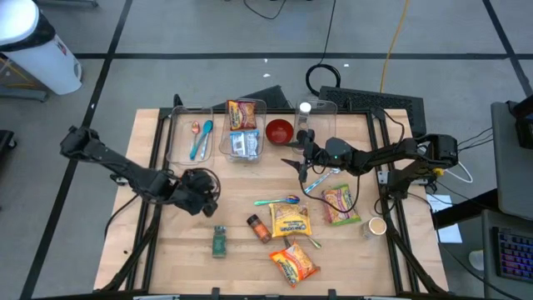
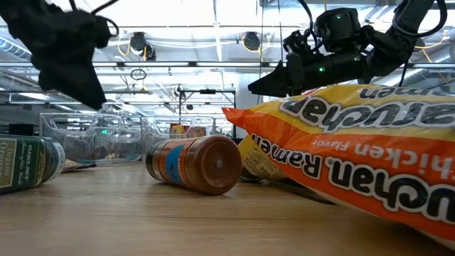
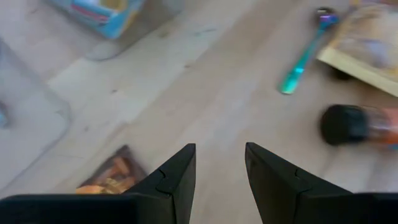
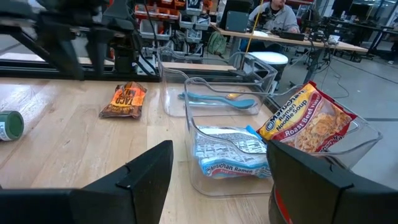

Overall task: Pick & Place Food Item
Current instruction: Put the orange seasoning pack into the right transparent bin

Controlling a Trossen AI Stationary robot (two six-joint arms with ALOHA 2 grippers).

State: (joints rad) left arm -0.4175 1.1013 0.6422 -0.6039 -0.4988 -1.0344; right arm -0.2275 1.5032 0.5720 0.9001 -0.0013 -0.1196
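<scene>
The left gripper hovers over bare table, its 2 jaws parted and grasping nothing; a small brown snack packet lies just beside them. The right gripper is released too, empty, facing a clear bin holding 2 ramen packs just ahead.

Pale wooden worktop; red round bowl; orange-and-yellow ramen packet with printed lettering; orange spice jar, black cap; teal plastic spoon; dark fingers.
</scene>
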